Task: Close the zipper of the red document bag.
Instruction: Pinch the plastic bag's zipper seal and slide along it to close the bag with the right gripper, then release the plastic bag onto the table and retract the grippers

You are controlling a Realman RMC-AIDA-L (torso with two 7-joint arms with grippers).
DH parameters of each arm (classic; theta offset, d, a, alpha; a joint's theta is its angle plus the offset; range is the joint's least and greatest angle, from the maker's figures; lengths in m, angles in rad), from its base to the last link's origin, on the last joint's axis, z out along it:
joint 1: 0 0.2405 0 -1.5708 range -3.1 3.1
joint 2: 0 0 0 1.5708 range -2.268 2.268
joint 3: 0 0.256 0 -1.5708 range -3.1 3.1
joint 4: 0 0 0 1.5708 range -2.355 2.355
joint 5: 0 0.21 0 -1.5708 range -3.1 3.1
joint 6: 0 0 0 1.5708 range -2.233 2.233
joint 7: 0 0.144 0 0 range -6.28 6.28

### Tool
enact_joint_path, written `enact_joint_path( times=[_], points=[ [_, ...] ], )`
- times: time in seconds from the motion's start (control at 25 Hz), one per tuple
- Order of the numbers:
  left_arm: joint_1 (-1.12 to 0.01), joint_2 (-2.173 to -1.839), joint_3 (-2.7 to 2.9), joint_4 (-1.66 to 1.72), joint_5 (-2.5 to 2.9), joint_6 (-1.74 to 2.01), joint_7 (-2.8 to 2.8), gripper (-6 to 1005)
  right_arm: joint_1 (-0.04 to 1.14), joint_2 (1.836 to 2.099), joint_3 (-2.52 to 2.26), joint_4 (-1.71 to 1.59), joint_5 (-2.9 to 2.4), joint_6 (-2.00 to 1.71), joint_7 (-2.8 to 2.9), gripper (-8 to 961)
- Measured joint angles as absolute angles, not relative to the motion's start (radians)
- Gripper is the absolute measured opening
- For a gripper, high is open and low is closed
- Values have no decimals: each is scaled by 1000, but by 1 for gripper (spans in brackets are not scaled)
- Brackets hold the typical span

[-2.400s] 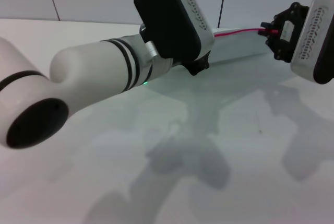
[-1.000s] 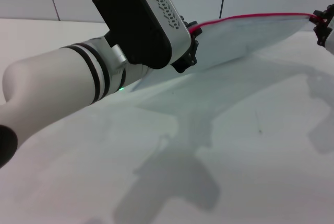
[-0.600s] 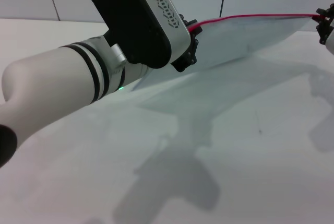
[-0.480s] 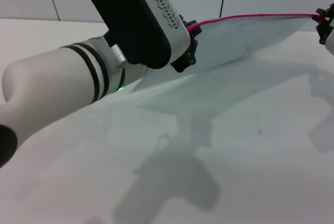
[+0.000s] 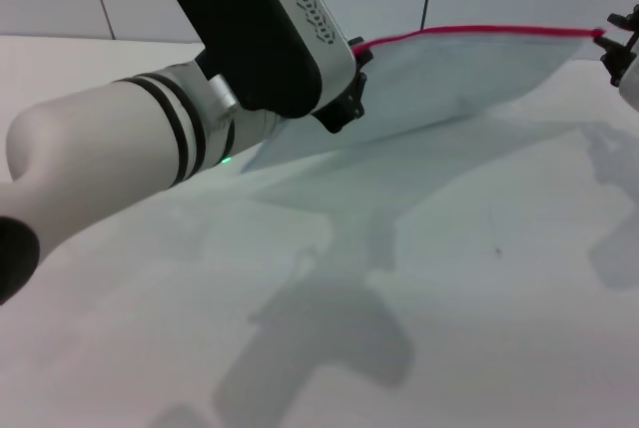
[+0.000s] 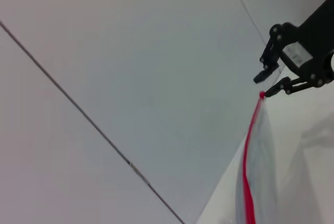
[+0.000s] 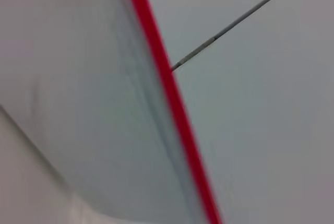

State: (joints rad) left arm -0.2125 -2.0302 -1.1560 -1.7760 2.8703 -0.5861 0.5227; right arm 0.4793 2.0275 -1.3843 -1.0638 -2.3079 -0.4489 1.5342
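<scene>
The white worktop point(image 5: 449, 288) is seen nearest, crossed by shadows. Above it, the red document bag point(image 5: 469, 74) is held lifted off the worktop, stretched from 10 o'clock to 2 o'clock, the zipper point(image 5: 479, 31) along its upper edge. One end is gripped at the left gripper point(image 5: 351, 74); whether its jaws are pressed together cannot be told. The far end is being let go by the right gripper point(image 6: 267, 85).
</scene>
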Motion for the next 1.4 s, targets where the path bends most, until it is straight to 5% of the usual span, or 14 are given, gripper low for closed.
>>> enact_joint_path(
  times=[0.28, 0.72, 0.84, 1.04, 1.4],
  points=[
    [-228, -2032, -1172, -1753, 2862, -578, 488, 69, 480, 2030, -1390, -1054, -2300, -418, 1534, 325],
    [-239, -2030, -1204, -1723, 2860, -518, 433, 475, 448, 2034, -1440, -1063, -2101, -315, 1549, 435],
    [-228, -2031, -1226, -1692, 2857, -435, 412, 719, 425, 2035, -1477, -1091, -1931, -271, 1549, 434],
    [-191, -2030, -1262, -1607, 2826, -155, 319, 829, 351, 2035, -1553, -1218, -1644, -239, 1530, 432],
    [-197, -2029, -1267, -1386, 2727, 217, 292, 831, 323, 2030, -1852, -1285, -1573, 150, 1542, 429]
  ],
)
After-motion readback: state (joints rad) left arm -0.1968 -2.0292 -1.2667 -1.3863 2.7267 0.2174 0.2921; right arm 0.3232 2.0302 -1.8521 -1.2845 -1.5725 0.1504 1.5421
